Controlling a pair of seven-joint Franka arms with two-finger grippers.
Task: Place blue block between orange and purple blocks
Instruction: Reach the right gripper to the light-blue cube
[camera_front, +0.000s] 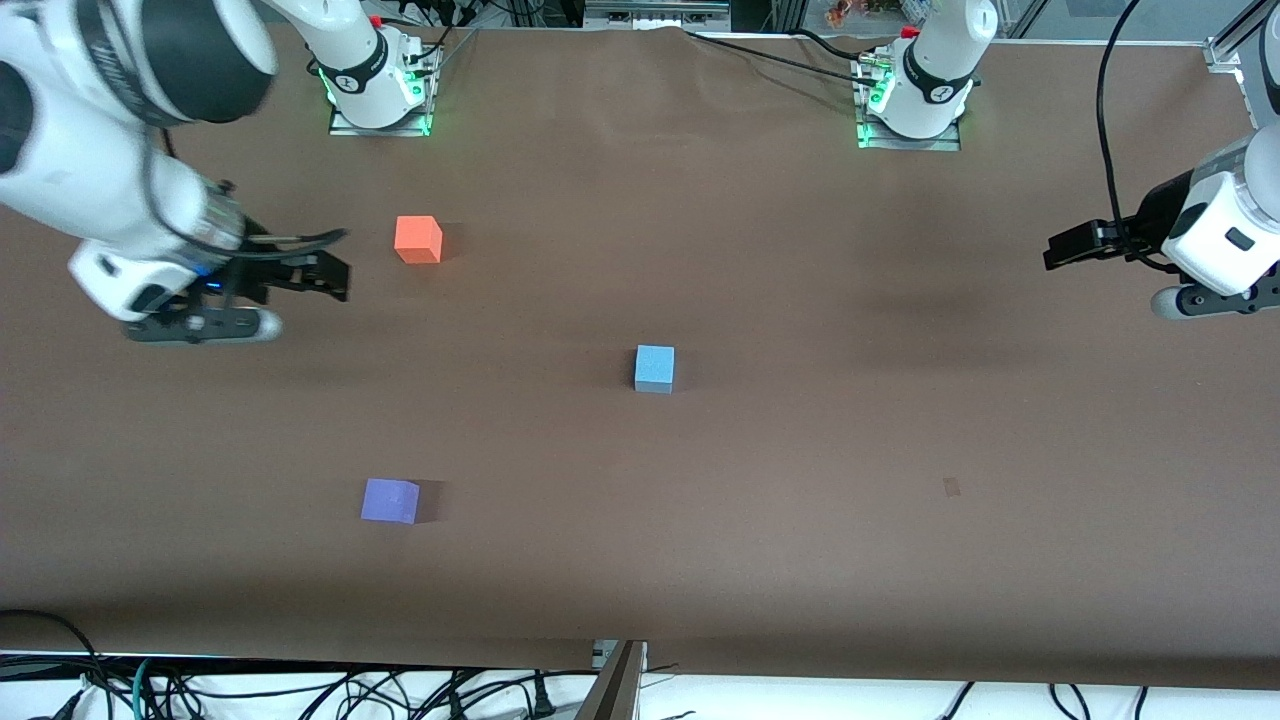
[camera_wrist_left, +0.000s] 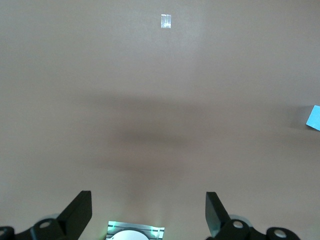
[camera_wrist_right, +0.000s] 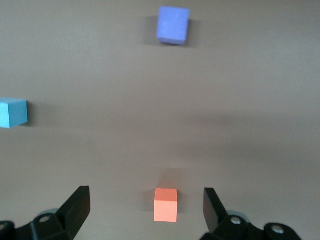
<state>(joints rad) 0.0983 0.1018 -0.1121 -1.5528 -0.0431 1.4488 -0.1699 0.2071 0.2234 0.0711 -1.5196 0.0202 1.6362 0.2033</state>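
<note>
The right gripper (camera_front: 310, 278) is held spread and empty above the brown table (camera_front: 800, 560), just beside the orange block (camera_front: 418, 239). The blue block (camera_front: 654, 368) lies well apart from it toward the table's middle, untouched, and the purple block (camera_front: 390, 500) farther off again. The left gripper (camera_front: 1062, 248), also spread, waits over its own end of the table. A careless sweep could knock the orange block out of line, since the cubes are small, matte and probably light. An off-centre pinch could twist the blue cube.
</note>
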